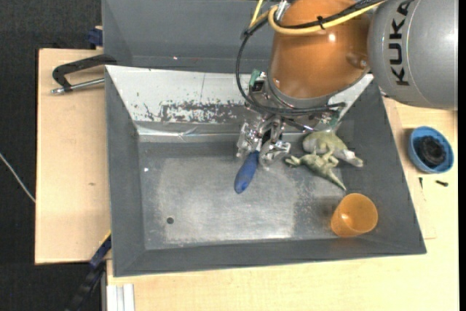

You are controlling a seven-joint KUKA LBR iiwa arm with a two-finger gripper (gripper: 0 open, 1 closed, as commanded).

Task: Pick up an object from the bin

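The grey metal bin (131, 178) takes up most of what I see, its floor largely bare. The silver arm (415, 33) comes in from the right. Its rounded orange cover (317, 47), with a yellow cable looped over it, hangs above the bin's far right part. Below the cover the gripper (263, 149) is down near the floor, about midway across and towards the back wall. Just to its right lies a pale green toy dinosaur (324, 153), on its side and close to the gripper. Nearer the front right corner an orange cup (354, 215) lies tipped over, well apart from the gripper. A thick, rounded blue object slants down and to the left from the gripper. The metal fingers (250, 142) stand a little apart, a dark gap between them. The object's upper end meets the tip of the finger on the view's left. I cannot make out any of the object inside that gap.
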